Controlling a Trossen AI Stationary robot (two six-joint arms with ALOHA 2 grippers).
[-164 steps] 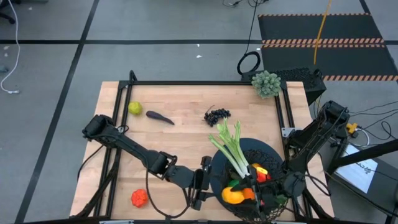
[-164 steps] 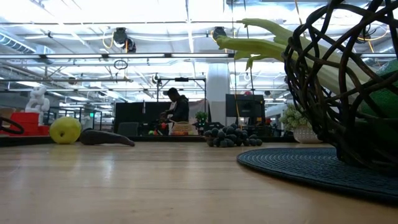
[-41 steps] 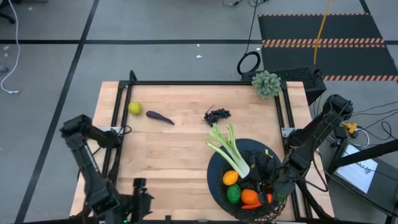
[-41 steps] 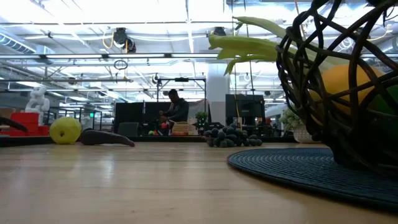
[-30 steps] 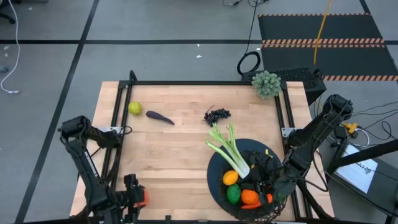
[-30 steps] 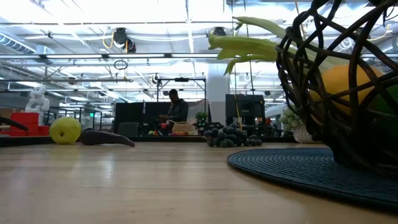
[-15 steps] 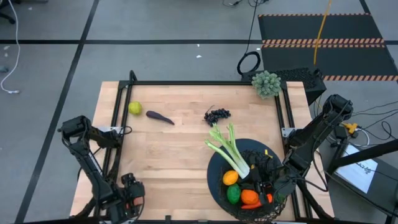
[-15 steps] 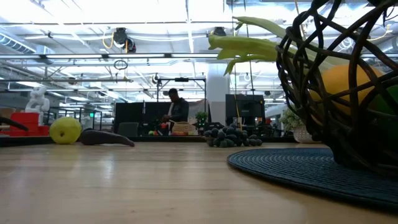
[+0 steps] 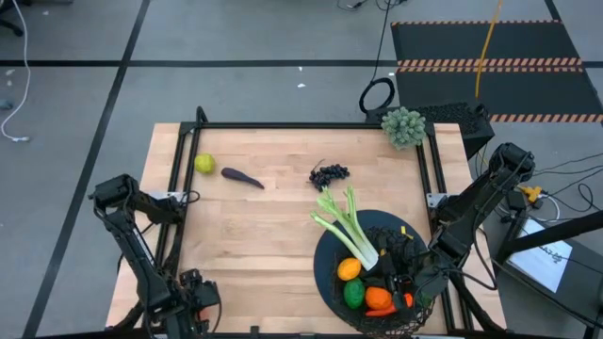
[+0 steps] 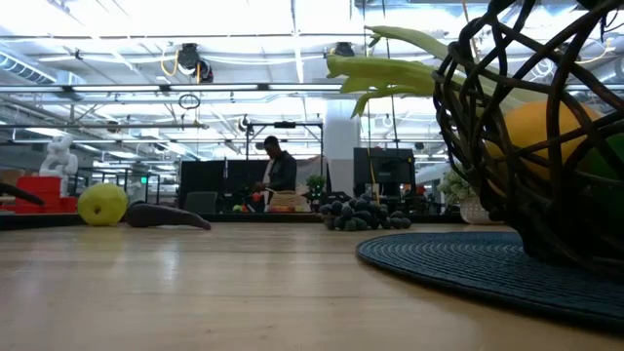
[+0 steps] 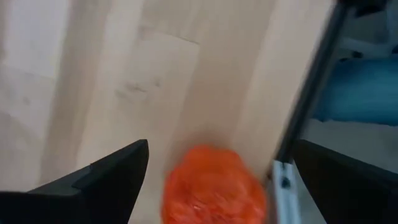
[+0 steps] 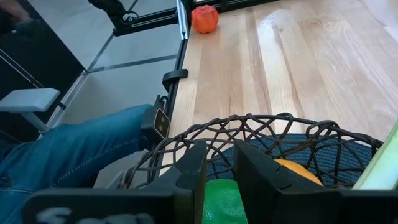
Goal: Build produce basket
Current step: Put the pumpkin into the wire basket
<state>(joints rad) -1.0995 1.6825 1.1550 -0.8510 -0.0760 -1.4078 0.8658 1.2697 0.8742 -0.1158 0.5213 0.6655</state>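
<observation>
Working at the near left corner of the table (image 9: 273,235) with the left gripper (image 11: 221,149), right over the red-orange bell pepper, probably because this fruit is the nearest one for this arm. Keeping the fingers (image 11: 112,177) wide apart, one on each side of the bell pepper, touching nothing and holding nothing yet; looks like a pose made ready to come down and close on the fruit. Hard to see the bell pepper from above, being hidden under the gripper, but clear in the right wrist view, close to the table edge. Resting with the right gripper (image 12: 219,165) low inside the basket, fingers almost together with only a thin gap, gripping nothing, just above the lime (image 9: 354,294) and beside the orange (image 9: 350,268); perhaps parked there to steady the basket or only to wait. Already in the basket: the celery stalk (image 9: 344,226), leaning out over the far rim because of its length, and some orange-red pieces under the arm. Not yet collected, far across the table: the lemon (image 9: 204,163), the eggplant (image 9: 242,177) just beside it, and the grapes (image 9: 329,174) nearer the celery leaves.
</observation>
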